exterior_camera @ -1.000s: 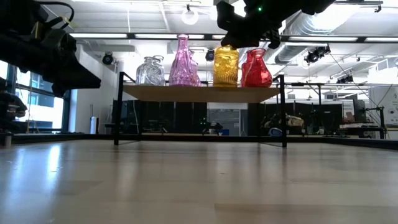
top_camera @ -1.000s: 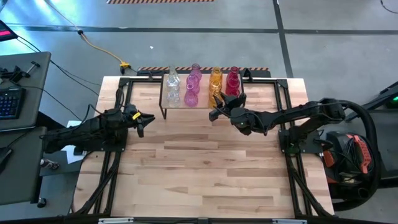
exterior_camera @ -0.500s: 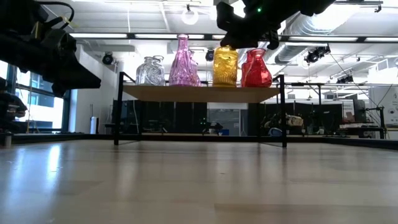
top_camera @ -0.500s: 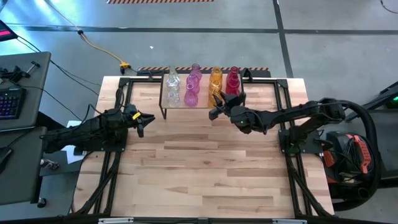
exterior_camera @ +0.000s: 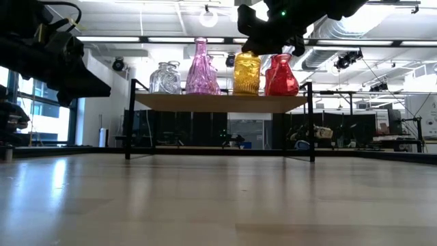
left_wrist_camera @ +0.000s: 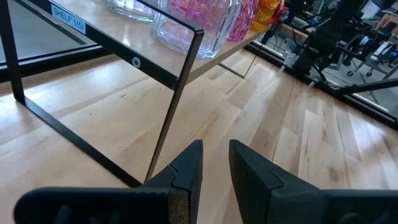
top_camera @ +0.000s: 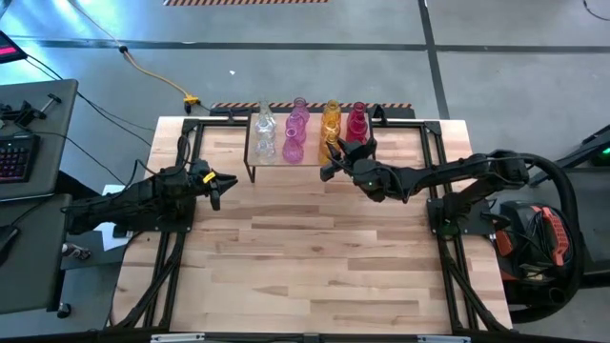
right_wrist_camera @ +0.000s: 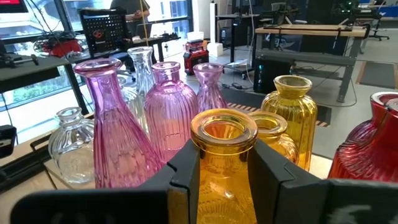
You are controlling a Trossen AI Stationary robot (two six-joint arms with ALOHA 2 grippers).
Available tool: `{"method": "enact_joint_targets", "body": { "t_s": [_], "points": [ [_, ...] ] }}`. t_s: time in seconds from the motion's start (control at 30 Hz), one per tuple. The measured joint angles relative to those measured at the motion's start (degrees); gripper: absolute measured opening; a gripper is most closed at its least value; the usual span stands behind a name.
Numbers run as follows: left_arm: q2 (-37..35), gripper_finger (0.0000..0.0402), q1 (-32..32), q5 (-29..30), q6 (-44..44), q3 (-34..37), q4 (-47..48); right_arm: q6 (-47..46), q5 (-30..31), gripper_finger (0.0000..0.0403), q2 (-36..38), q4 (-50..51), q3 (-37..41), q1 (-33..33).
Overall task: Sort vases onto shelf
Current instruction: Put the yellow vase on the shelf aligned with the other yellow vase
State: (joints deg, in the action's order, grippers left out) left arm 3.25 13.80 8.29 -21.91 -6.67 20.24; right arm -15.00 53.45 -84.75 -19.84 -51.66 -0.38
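Note:
The shelf (exterior_camera: 218,102) stands at the table's far edge and carries clear (top_camera: 265,133), pink (top_camera: 295,129), amber (top_camera: 331,116) and red vases (top_camera: 356,124), standing upright on their bases in colour rows. My right gripper (right_wrist_camera: 224,155) reaches in from the table's right to the shelf's front edge and is shut on the frontmost amber vase (exterior_camera: 247,74). My left gripper (top_camera: 221,183) waits over the table's left side, short of the shelf's left leg (left_wrist_camera: 171,118), a little open with nothing between its fingers. My right gripper pinches the amber vase just below its rim, at the neck (right_wrist_camera: 208,165), between its two fingers. The fingers (right_wrist_camera: 186,171) come at it nearly level, from the table's right and near side. The vase stays upright; whether its base rests on the shelf board, I cannot tell.
The shelf's thin black wire legs (exterior_camera: 128,123) stand on the wooden tabletop (top_camera: 305,257), whose near half is bare board. Black frame rails (top_camera: 176,238) run along the table's left and right sides. A red vase (right_wrist_camera: 373,149) stands close beside the held one.

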Motion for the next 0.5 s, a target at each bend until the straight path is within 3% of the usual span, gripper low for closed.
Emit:
{"method": "enact_joint_targets", "body": {
  "t_s": [0.5],
  "points": [
    [0.0, 0.007, 0.0, 0.0, 0.0, 0.0, 0.0, 1.5, -1.4, 0.0074, 0.1, 1.4, -0.1, 0.0]
  ]
}}
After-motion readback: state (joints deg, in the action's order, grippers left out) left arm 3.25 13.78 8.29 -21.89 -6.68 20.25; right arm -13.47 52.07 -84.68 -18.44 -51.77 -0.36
